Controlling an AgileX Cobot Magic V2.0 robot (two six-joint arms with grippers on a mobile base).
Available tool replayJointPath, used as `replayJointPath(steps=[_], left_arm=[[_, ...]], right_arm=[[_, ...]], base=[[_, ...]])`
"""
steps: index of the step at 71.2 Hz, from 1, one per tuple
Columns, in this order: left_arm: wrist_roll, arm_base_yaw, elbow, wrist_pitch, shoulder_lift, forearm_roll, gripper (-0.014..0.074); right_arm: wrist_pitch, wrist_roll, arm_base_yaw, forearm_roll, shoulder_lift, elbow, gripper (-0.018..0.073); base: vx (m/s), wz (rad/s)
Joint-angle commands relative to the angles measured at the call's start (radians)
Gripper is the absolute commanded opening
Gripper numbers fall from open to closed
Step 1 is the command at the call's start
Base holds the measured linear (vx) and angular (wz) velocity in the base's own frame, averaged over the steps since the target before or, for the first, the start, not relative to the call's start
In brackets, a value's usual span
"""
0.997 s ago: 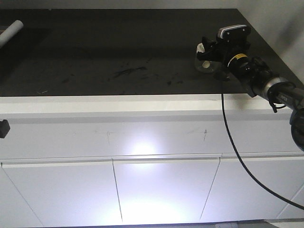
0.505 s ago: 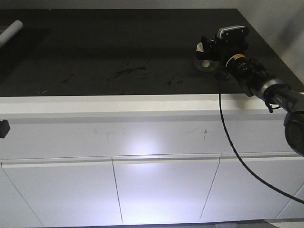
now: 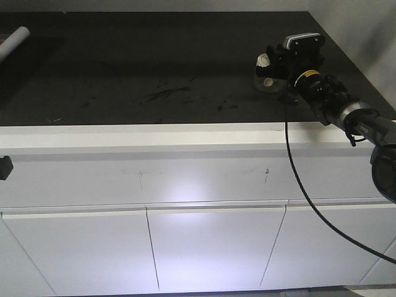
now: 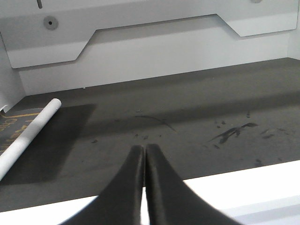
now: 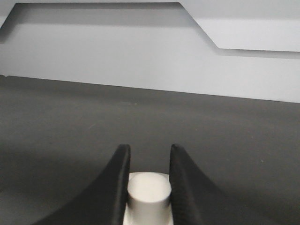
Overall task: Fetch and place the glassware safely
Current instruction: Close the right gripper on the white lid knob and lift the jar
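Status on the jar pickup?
Left gripper shut, empty, over counter edge. Right gripper shut on glass jar by its knob. White roll far left, not in the way.

Dim overall. Hot glare patch on white cabinet front (image 3: 184, 190); black desk (image 3: 124, 62) underexposed. Right-wrist view soft: right pincer (image 5: 148, 149) and jar knob (image 5: 148, 191) blurred close-up. Left-wrist view: broad soft shadows.

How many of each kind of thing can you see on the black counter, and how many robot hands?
Lidded glass jar: 1
White roll: 1
Robot hands: 2 (left hand, right hand)
Total: 4
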Motion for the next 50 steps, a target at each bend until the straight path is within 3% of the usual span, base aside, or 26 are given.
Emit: replayJointPath(steps=[1, 18, 37, 50], left_arm=[[-0.003, -0.006, -0.026, -0.07, -0.012, -0.005, -0.0007], [-0.003, -0.006, -0.026, -0.07, -0.012, -0.005, -0.0007], [-0.003, -0.006, -0.026, -0.07, -0.012, -0.005, -0.0007], [-0.003, -0.006, -0.026, -0.07, -0.012, -0.005, -0.0007]], right_arm=[[-0.038, 0.001, -0.004, 0.01, -0.108, -0.03, -0.0003], [0.042, 0.052, -0.004, -0.011, -0.186, -0.025, -0.0003], [0.147, 0.141, 0.033, -0.15, -0.259, -0.025, -0.0003], [0.171, 0.207, 0.065, -0.152, -0.282, -0.002, -0.0003]], base=[[0.0, 0.0], [0.0, 0.0], [0.0, 0.0], [0.0, -0.01]])
